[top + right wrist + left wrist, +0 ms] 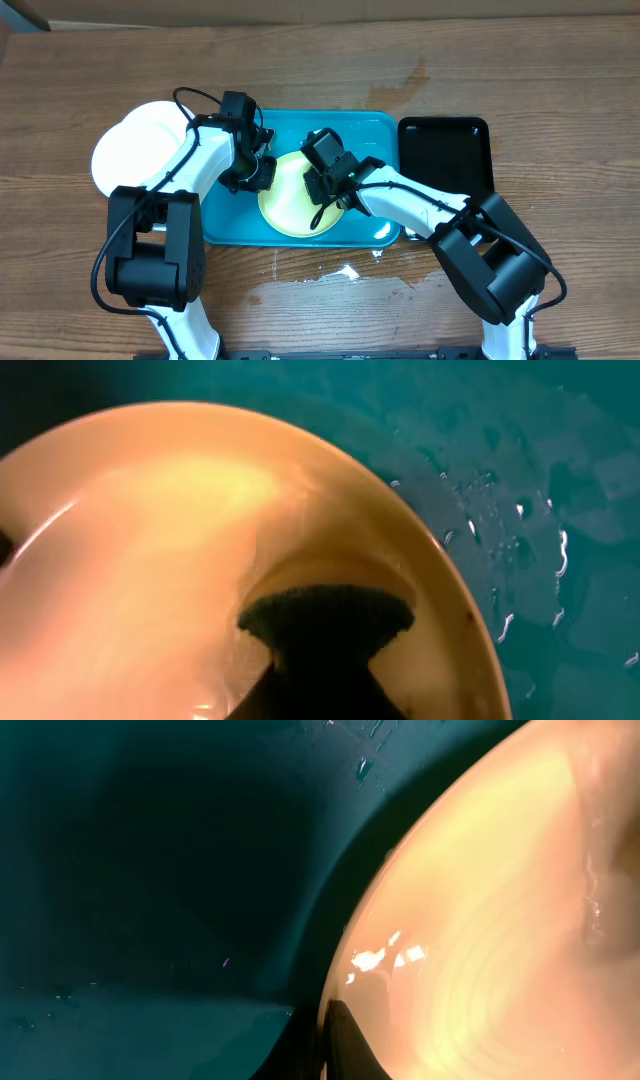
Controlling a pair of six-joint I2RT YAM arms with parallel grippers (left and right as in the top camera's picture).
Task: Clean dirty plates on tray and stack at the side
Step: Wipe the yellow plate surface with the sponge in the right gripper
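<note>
Scrubbing the last yellow-green plate (285,207) in the tray (225,225), the right gripper (336,194) clamps a dark sponge (325,620), the left gripper (261,177) pinches its rim; white plates (135,150) sit stacked aside.

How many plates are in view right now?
3. One pale yellow plate lies in the blue tray; two white plates overlap on the table left of it, partly behind the left arm. More may be hidden underneath.

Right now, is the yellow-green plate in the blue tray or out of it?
In the tray. Overhead, the yellow-green plate lies within its raised rim; the white plates sit outside, on its left.
</note>
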